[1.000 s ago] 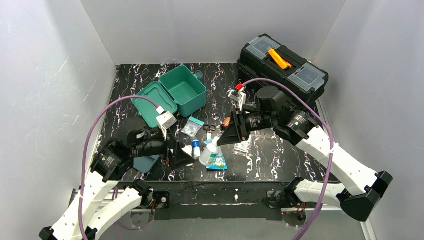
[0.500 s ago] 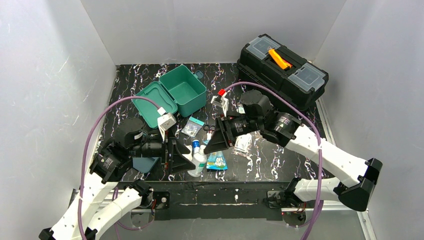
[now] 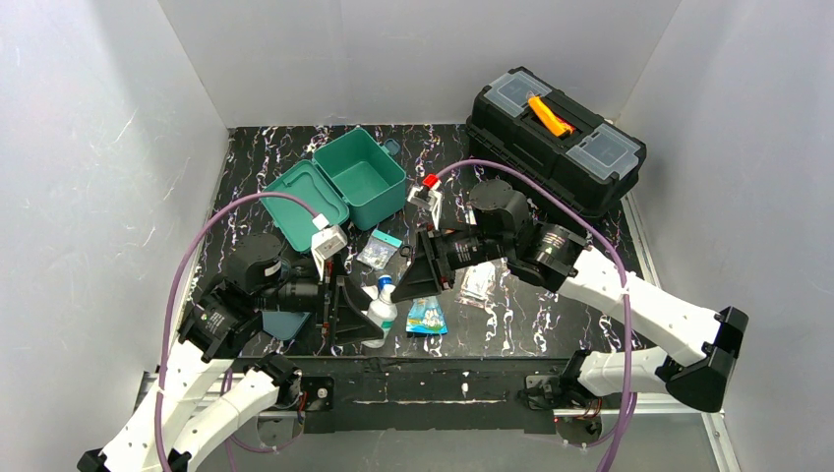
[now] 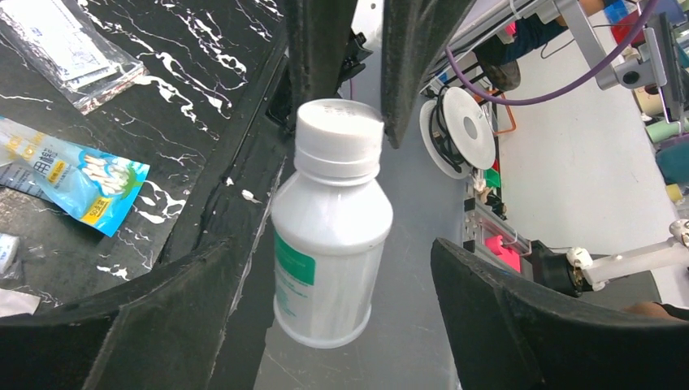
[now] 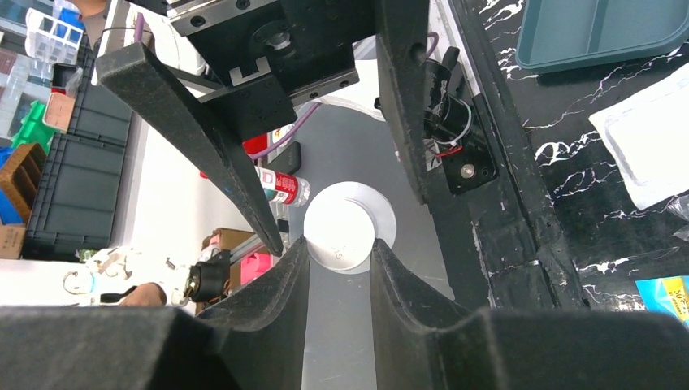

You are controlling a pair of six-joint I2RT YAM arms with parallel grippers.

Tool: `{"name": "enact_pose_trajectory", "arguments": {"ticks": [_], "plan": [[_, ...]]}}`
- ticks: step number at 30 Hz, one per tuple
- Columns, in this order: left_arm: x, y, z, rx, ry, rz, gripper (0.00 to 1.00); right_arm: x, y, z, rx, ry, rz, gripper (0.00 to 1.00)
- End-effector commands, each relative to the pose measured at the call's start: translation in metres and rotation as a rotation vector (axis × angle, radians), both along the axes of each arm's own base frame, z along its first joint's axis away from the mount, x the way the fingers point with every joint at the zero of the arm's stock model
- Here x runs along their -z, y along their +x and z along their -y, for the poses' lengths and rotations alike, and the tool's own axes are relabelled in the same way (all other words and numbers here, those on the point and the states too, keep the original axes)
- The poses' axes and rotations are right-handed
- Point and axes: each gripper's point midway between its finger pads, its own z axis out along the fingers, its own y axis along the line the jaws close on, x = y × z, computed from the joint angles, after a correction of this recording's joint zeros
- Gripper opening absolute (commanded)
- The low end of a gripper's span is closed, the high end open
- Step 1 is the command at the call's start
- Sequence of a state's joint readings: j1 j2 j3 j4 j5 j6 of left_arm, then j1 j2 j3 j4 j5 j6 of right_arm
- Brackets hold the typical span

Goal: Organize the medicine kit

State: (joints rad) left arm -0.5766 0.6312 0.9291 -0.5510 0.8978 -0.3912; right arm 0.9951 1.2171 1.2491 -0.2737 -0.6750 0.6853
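On your right gripper (image 5: 340, 249) the jaws pinch the white bottle (image 4: 329, 244) by its cap, above the table (image 3: 551, 315) near its front edge. On your left gripper (image 4: 333, 253) they stand spread around it, not touching. The green box (image 3: 346, 185) sits open behind.

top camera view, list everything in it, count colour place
medicine kit box: 1, teal, lid open, far left-centre
toolbox: 1, black, orange handle, far right
white bottle: 1, white, green label, hanging at near edge
blue packet: 1, blue, near centre
clear packets: 2, clear, mid table
inner tray: 1, dark teal, near left
table: 1, black marbled
left arm: 1, white-black, jaws open either side of bottle
right arm: 1, white-black, jaws shut on bottle cap
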Motion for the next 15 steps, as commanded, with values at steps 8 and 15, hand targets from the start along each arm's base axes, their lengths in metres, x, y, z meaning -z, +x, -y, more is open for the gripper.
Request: {"name": "enact_pose_trajectory", "arguments": {"ticks": [8,15], "plan": [[-0.0005,-0.0123,0.0014,0.08,-0.024,-0.016,0.66,-0.0406,0.0039,-0.0067,0.02,0.124,0.076,0.01],[0.0006,-0.0119,0.001,0.074,-0.023,-0.013,0.34,-0.0415,0.0073,-0.0056,0.05,0.131,0.089,0.01]]}}
